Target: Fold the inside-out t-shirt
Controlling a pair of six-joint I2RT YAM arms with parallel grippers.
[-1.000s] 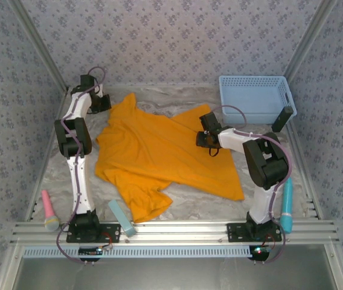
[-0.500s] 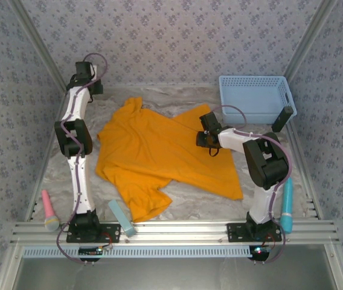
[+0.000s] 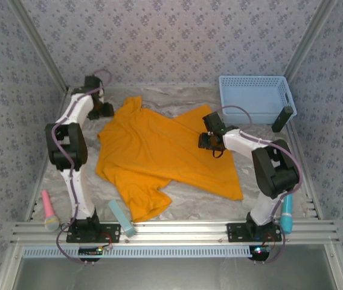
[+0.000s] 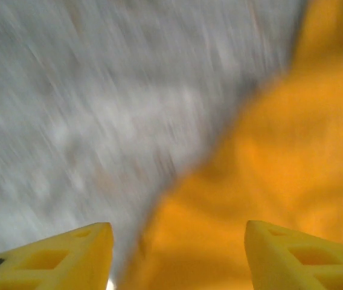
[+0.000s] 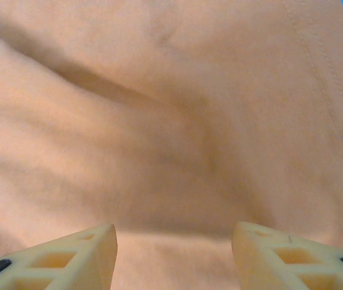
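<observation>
Top external: at the near edge lie a pink tool (image 3: 49, 210) and a teal block (image 3: 122, 217). The t-shirt (image 3: 153, 151) sprawls mid-table (image 3: 189, 202), with grey marbled surface bare around it. The right gripper (image 3: 206, 142) is over its right part and the left gripper (image 3: 105, 110) at its far-left edge, both with fingers apart. The basket (image 3: 256, 99) stands far right, its floor bare. Patterned walls (image 3: 159, 36) enclose.

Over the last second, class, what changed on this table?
The left gripper opened, releasing the shirt at its far-left edge, rose, and now hovers beside it. The right gripper widened a little above the shirt. The rest of the shirt and the basket stayed.
</observation>
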